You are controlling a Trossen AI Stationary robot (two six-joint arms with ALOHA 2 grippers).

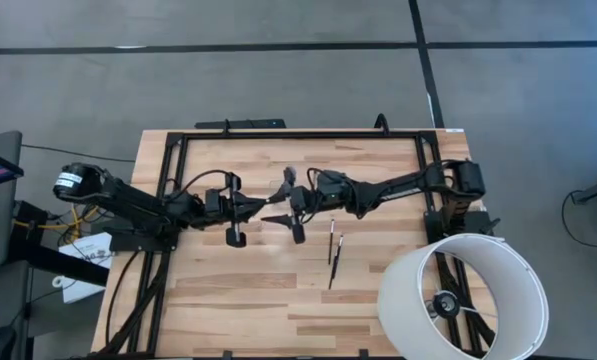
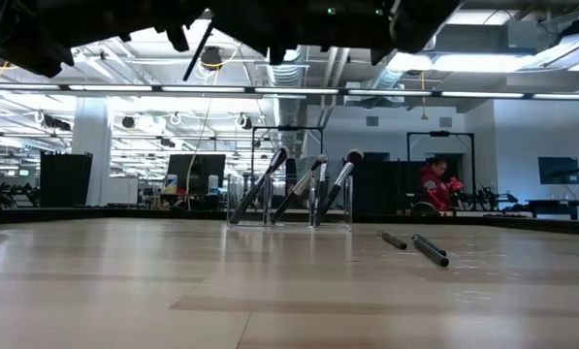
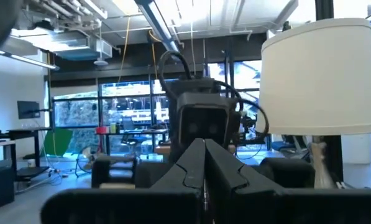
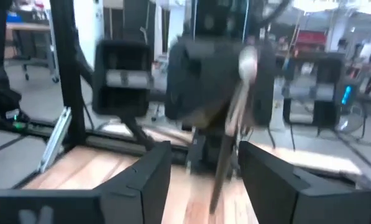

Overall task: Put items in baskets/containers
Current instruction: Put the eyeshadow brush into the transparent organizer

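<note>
Up in the low view a dark thin makeup brush (image 2: 199,50) hangs tilted from the arms. In the right wrist view that brush (image 4: 235,112) stands between the open fingers of my right gripper (image 4: 204,152), its pale head upward. My left gripper (image 3: 204,168) is shut and faces the right arm; both grippers meet above mid-table (image 1: 278,212). A clear cup (image 2: 289,218) stands on the table with three brushes (image 2: 270,179) leaning in it, heads up. Two more brushes (image 1: 333,248) lie flat on the wood. My left gripper is shut on the brush's thin handle (image 3: 204,190), pinched between both fingers, which come level from the table's left. The brush is lifted clear of the table and tilted, head up. Where along the handle the fingers sit, I cannot tell.
A large white lamp shade (image 1: 463,295) stands at the table's near right corner. A black frame (image 1: 298,133) runs along the table's far edge and sides. The two loose brushes (image 2: 420,246) lie right of the cup. A person in red (image 2: 434,184) is far behind.
</note>
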